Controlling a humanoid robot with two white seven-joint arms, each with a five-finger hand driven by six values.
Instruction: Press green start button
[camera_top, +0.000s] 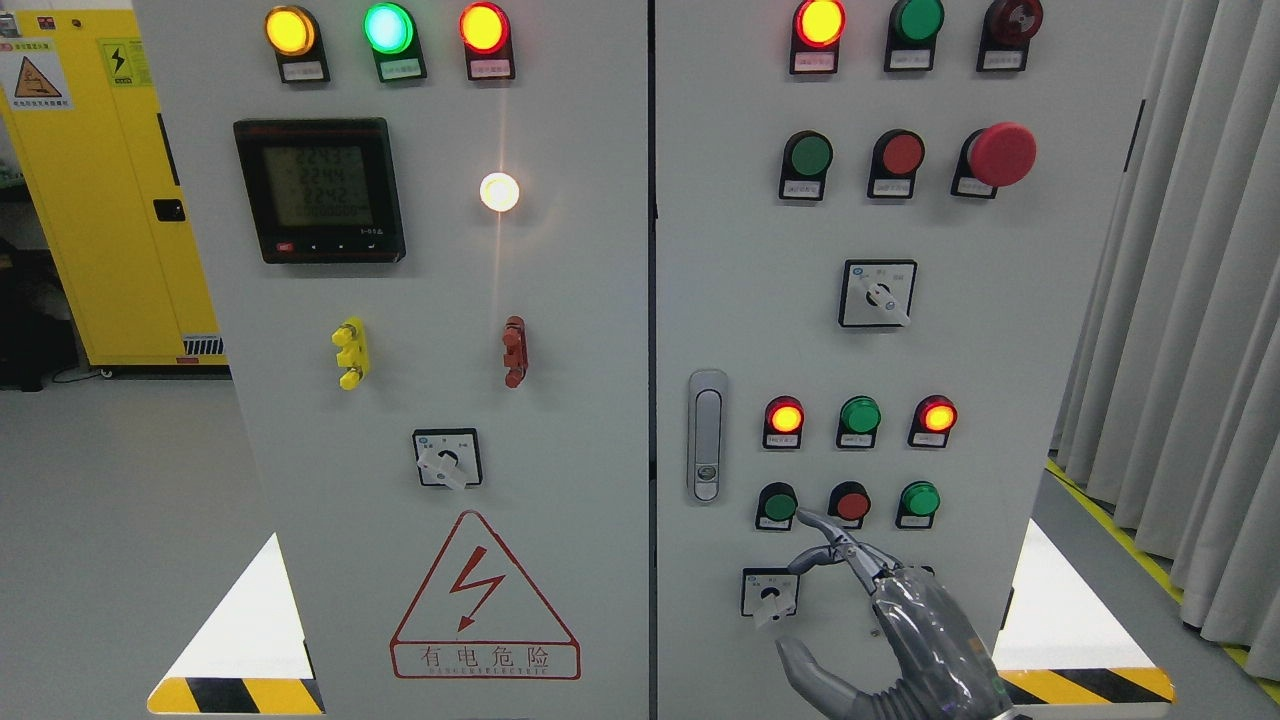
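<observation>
I have the right hand (900, 620) coming up from the bottom edge at the lower right of my head view, raised against the right door of the grey control cabinet (1000, 330). Its index finger (828, 532) is stretched out, pointing up and to the left, while the other fingers are curled back toward the palm and the thumb (810, 670) sticks out low on the left. The hand holds nothing.

The green start button (778, 505) I'm after sits at the left end of the lower row of three buttons on that door, under a row of three lamps. The tip of the index finger lies right at the button's lower right edge; I cannot tell whether it touches or only sits just beside it. Immediately to the right of the fingertip is the red button (850, 503), and further right a second green button (918, 500). Below the start button, just left of the knuckles, is a small rotary selector switch (770, 593). The door handle (707, 435) stands well to the left of the button row.
</observation>
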